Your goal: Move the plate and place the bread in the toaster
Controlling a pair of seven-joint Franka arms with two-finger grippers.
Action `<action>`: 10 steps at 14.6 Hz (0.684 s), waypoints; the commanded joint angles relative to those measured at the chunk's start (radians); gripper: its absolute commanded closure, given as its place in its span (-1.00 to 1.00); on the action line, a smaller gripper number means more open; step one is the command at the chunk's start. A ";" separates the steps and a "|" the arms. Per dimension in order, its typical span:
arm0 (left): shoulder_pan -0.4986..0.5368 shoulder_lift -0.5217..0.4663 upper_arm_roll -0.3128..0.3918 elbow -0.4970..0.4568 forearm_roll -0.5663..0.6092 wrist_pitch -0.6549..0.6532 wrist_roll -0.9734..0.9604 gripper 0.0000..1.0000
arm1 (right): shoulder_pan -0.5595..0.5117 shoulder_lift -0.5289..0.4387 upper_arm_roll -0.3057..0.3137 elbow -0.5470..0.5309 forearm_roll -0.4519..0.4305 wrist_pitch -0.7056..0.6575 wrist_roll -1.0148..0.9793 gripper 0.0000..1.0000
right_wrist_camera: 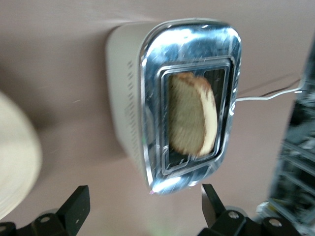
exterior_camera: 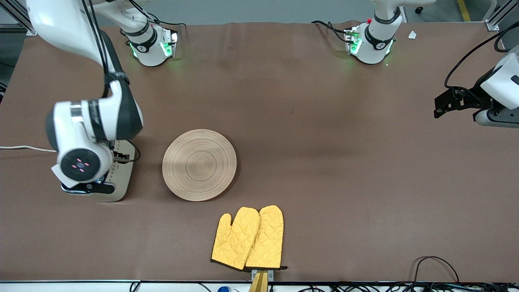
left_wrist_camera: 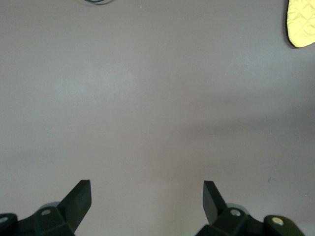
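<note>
Tan bread (right_wrist_camera: 193, 114) (seemingly tilted) sits in toaster (right_wrist_camera: 147, 113) under right gripper's (right_wrist_camera: 145, 196) spread fingers (right_wrist_camera: 78, 199).

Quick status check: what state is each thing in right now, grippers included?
bread: in the toaster, leaning, top sticking out.
toaster: on the table at the right arm's end, beside the plate.
plate: flat, bare.
oven mitts: flat, nearer the front camera than the plate.
right gripper: open, over the toaster.
left gripper: open, waiting over bare table.

Even overhead light, rt wrist blurred
</note>
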 commanded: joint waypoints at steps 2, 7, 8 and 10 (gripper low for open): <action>0.000 -0.004 0.000 0.001 0.014 0.004 -0.002 -1.00 | -0.045 -0.245 0.006 -0.053 0.149 -0.039 0.006 -1.00; 0.000 -0.004 0.000 -0.001 0.014 0.004 -0.002 -1.00 | -0.119 -0.486 0.005 -0.159 0.243 -0.053 -0.008 -1.00; 0.000 -0.004 0.000 0.001 0.014 0.004 -0.002 -1.00 | -0.148 -0.528 0.005 -0.185 0.255 -0.052 -0.021 -1.00; 0.000 -0.003 0.000 0.001 0.012 0.004 -0.001 -1.00 | -0.194 -0.550 0.003 -0.195 0.257 -0.050 -0.101 -1.00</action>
